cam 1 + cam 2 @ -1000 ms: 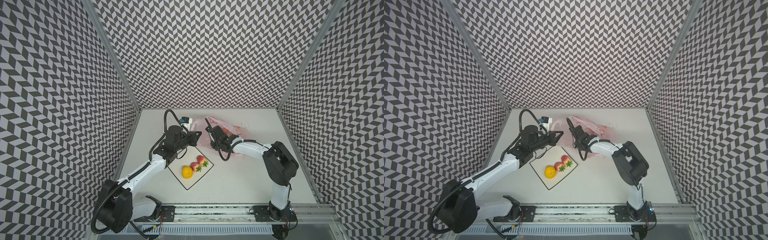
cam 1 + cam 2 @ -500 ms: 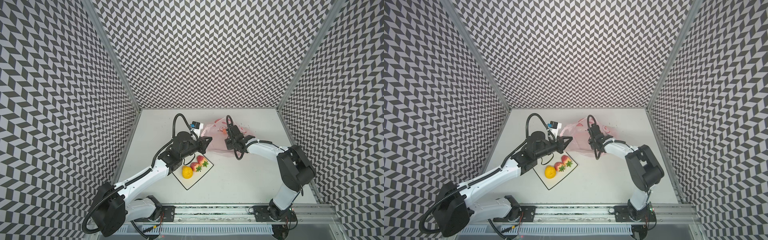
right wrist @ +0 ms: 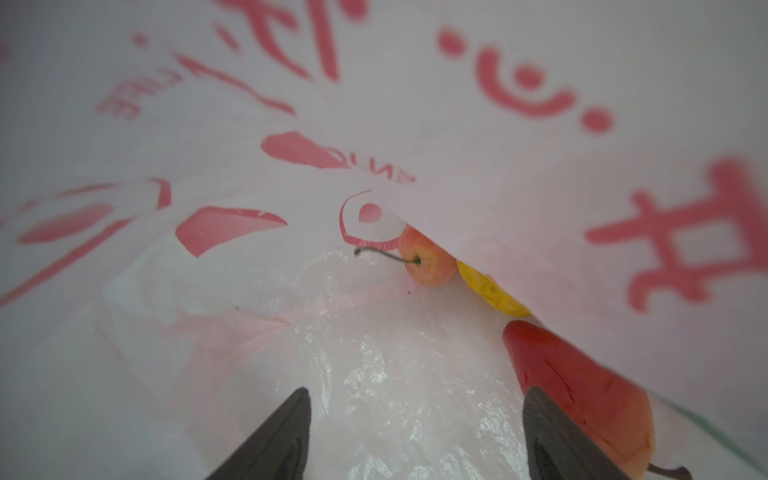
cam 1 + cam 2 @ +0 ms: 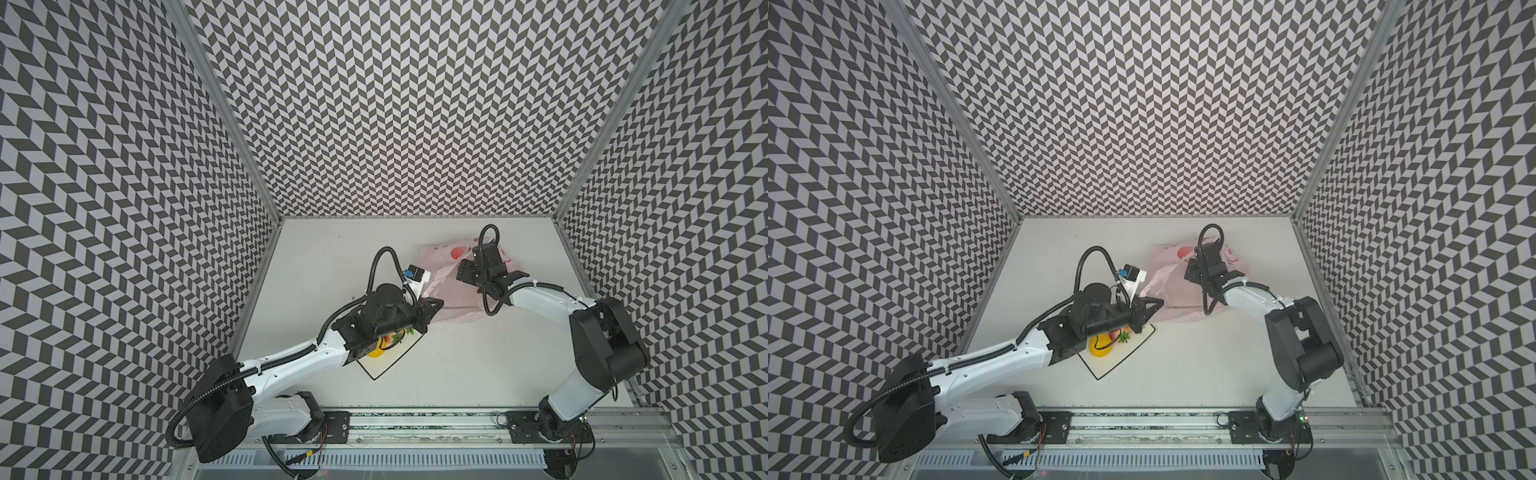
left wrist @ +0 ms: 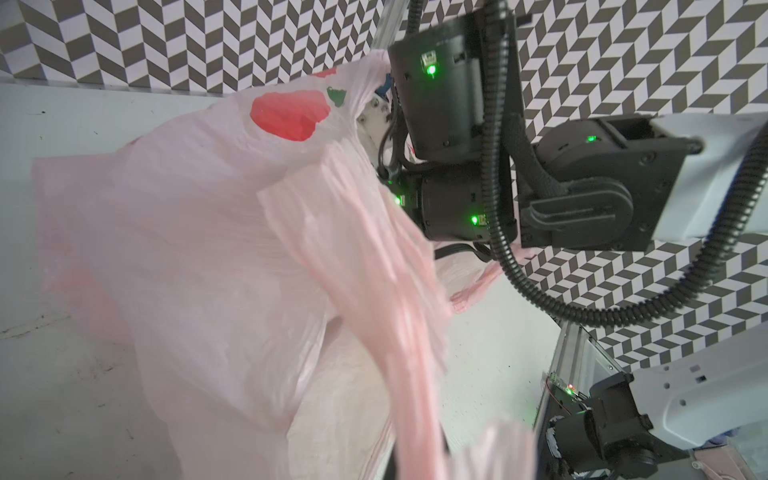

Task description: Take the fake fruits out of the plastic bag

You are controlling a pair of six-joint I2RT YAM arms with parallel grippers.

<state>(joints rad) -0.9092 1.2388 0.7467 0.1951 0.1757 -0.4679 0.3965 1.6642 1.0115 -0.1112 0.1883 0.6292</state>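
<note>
Right wrist view: right gripper [image 3: 417, 392] spread inside plastic bag [image 3: 498, 124].

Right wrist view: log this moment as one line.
left gripper: shut on plastic bag edge | right gripper: open, inside plastic bag | in plastic bag: pink-red ball, yellow fruit, long red fruit | fruit gripped: none

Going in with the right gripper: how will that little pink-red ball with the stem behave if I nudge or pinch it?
The pink-red ball is round and glossy, so it will probably roll or squirt from a pinch. It sits beside the yellow fruit under a fold of the plastic bag, which may stop it. Its thin stem likely bends.
</note>
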